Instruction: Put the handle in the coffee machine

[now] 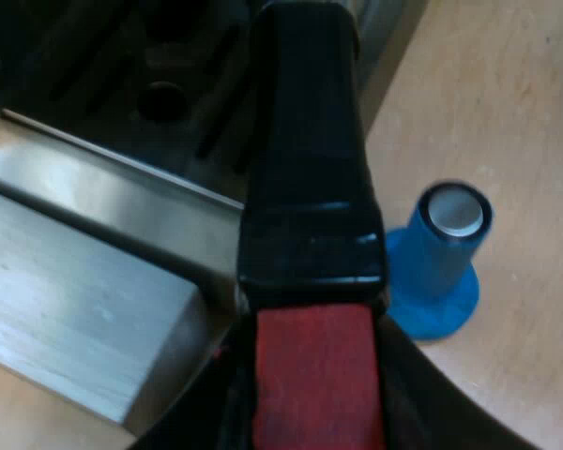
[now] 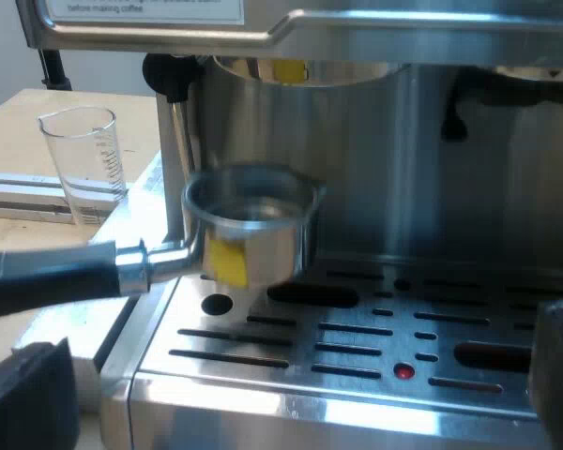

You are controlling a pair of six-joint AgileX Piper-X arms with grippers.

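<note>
- the left hand (image 1: 316,405) is clamped on the handle (image 1: 310,169); its black fingers (image 1: 422,394) press either side of the red end (image 1: 315,361).
- from that grip the handle reaches out over the slotted drip tray (image 1: 122,75) of the espresso machine (image 2: 432,141).
- the holder (image 2: 253,230) hangs level above the drip tray (image 2: 375,347), touching nothing, with its metal basket open upward; it sits lower than the round brewing head (image 2: 300,70) at the machine's front and is not locked in.
- a yellow tag (image 2: 227,261) shows on the basket's wall.
- the right hand (image 2: 291,398) is spread wide and holds nothing; its fingers (image 2: 23,398) stand apart near the tray's front edge.
- a blue tamper (image 1: 443,262) stands on the table (image 1: 507,112), just beside the machine's base.
- a measuring glass (image 2: 84,159) stands upright on the table, well away from the tray.
</note>
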